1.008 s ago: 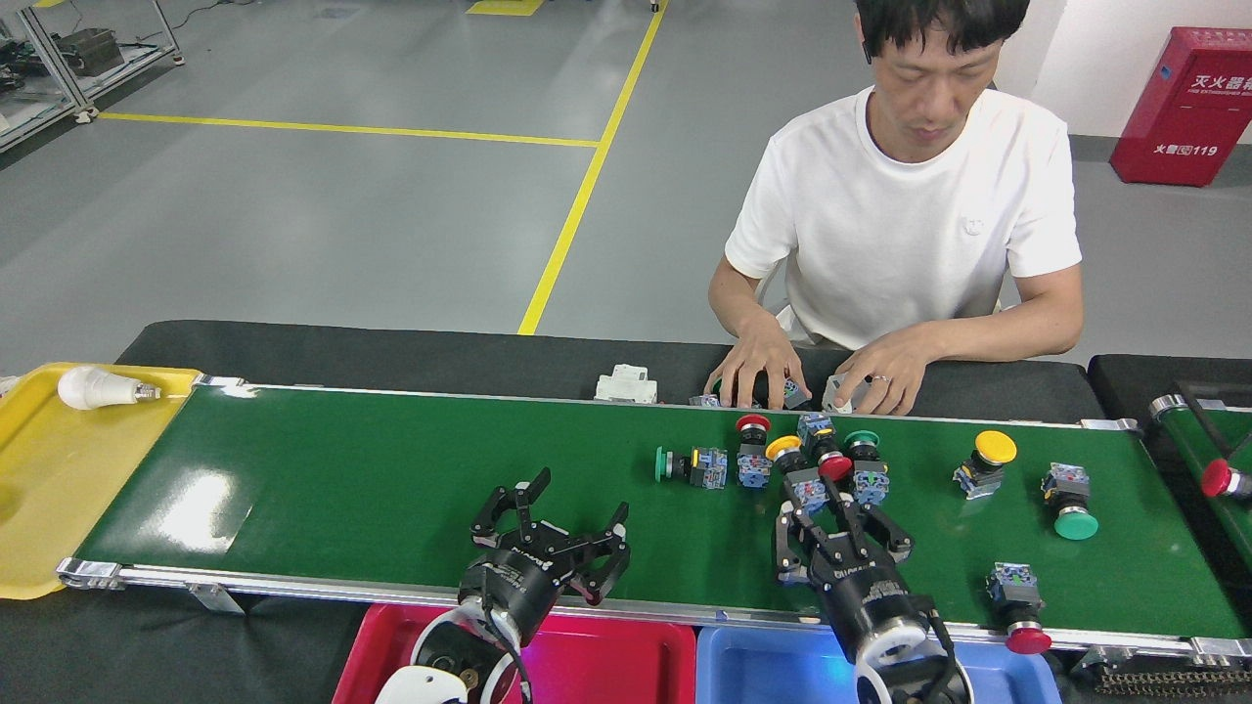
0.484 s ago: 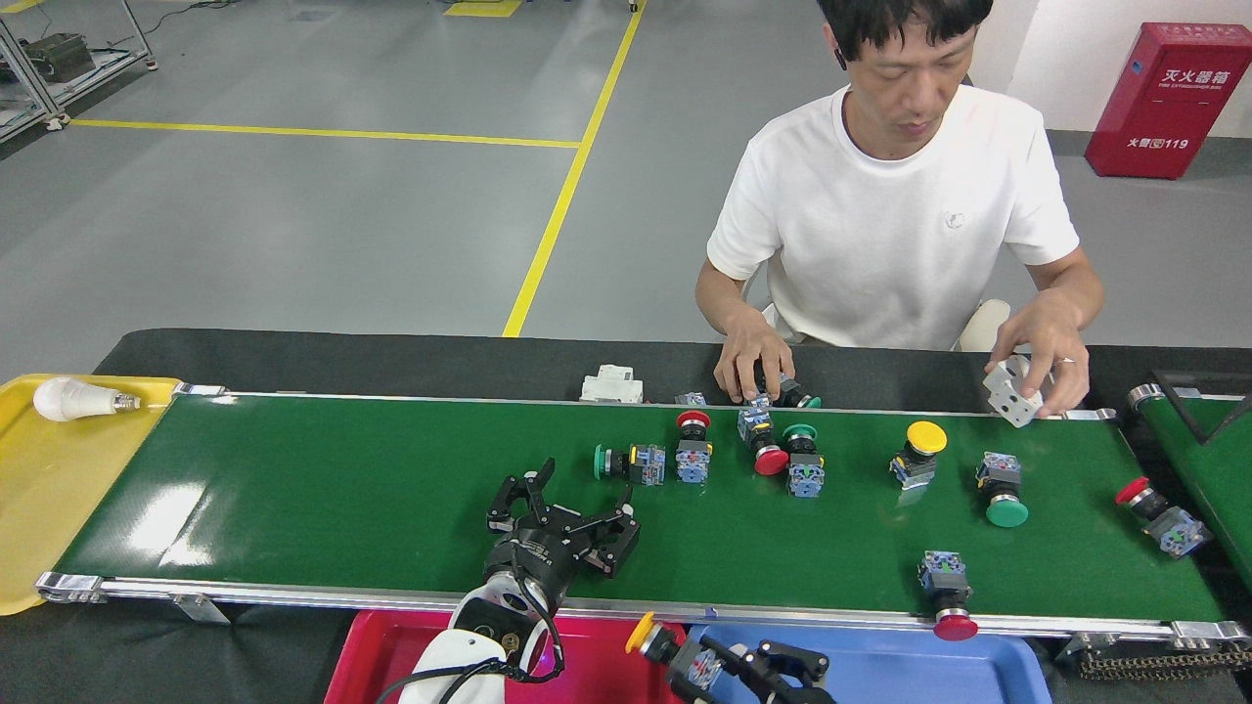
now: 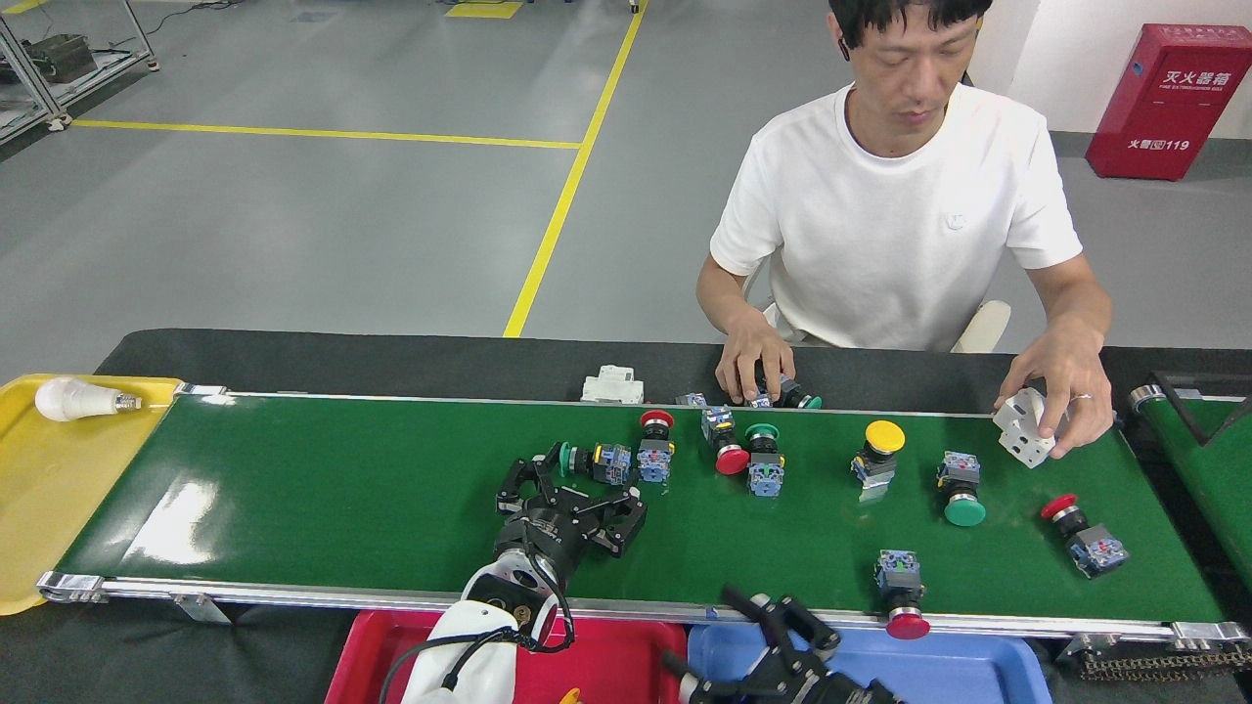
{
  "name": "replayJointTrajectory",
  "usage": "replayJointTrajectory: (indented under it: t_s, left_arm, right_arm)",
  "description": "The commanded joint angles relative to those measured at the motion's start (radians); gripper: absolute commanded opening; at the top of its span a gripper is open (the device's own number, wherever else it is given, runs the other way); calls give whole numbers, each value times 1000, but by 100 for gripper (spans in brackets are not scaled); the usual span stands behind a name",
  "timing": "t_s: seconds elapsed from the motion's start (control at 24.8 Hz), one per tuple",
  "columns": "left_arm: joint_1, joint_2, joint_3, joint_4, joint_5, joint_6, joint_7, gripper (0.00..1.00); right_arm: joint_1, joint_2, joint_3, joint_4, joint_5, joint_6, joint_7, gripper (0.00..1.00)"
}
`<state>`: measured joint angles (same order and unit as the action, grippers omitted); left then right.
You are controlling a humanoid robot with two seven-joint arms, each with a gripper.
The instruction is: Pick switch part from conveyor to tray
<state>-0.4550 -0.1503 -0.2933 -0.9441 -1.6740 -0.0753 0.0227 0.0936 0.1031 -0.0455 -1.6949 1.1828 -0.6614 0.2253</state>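
- The conveyor [image 3: 342,489] is a wide dark-green belt with thin silver rails, and it runs from the left edge to the right edge in front of the robot.
- The left gripper [image 3: 572,489] hangs over the near half of the belt, around the middle of its length. Its black fingers are spread apart and hold nothing.
- Just beyond its fingertips lies a green-capped switch part [image 3: 587,460] on its side, very near but I cannot tell if it touches.
- The right gripper [image 3: 782,631] is at the near rail, over the blue tray [image 3: 959,675]. Its fingers look parted and empty, but part of it is cut off by the bottom edge.
- A red tray [image 3: 626,655] stands just beside the blue one, on its left, under the left arm.
- More switch parts lie along the far half of the belt: a red-capped one [image 3: 654,445], a yellow-capped one [image 3: 877,452], and a green one [image 3: 961,489].
- One red-capped part [image 3: 900,592] lies at the near rail, its cap over the rail.
- A person [image 3: 910,215] sits at the far edge. One hand [image 3: 1061,391] holds a white block [image 3: 1022,440] over the belt's far right corner.
- A yellow tray [image 3: 59,489] at the left end carries a light bulb [image 3: 73,399].
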Motion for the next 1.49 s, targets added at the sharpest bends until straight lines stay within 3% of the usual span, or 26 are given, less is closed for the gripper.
replayJointTrajectory:
  t_s: [0.0, 0.08, 0.2, 0.36, 0.44, 0.52, 0.64, 0.81, 0.93, 1.13, 1.25, 1.33, 1.41, 1.45]
  left_arm:
    - [-25, -5, 0, -4, 0, 22, 29, 91]
    - [-30, 0, 0, -4, 0, 16, 31, 73]
    - [-44, 3, 3, 13, 4, 14, 37, 61]
    - [-42, 8, 6, 11, 8, 8, 69, 42]
    - [-27, 9, 8, -5, 20, -4, 69, 34]
    - [22, 24, 16, -85, 53, -40, 69, 33]
    - [167, 110, 65, -285, 86, -129, 66, 33]
    - [369, 169, 166, -516, 102, -258, 60, 33]
    - [495, 179, 253, -639, 102, -357, 60, 33]
    - [691, 179, 399, -786, 115, -500, 62, 37]
    - [760, 212, 422, -802, 116, -583, 71, 47]
    - [768, 241, 413, -800, 116, -589, 69, 62]
    - [769, 244, 405, -797, 114, -598, 68, 100]
    - [769, 245, 398, -795, 114, -600, 68, 100]
  right_arm:
    - [-9, 9, -65, -35, -5, 43, -12, 99]
    - [-6, 9, -112, -57, -3, 121, -20, 98]
    - [-3, 6, -152, -58, 23, 244, -136, 97]
    - [51, 0, -149, -58, 169, 493, -320, 98]
    - [129, -8, -148, -68, 178, 488, -342, 98]
    - [202, -25, -148, -75, 178, 434, -363, 98]
    - [238, -48, -149, -75, 176, 402, -396, 99]
    - [232, -51, -145, -75, 176, 396, -386, 99]
    - [216, -49, -60, -72, 176, 396, -345, 98]
    - [150, -52, 78, -36, 176, 395, -273, 98]
    - [115, -52, 138, -3, 176, 395, -207, 98]
    - [112, -49, 154, 20, 176, 399, -189, 98]
    - [69, -42, 180, 53, 178, 405, -185, 98]
    - [52, -39, 188, 57, 178, 407, -184, 98]
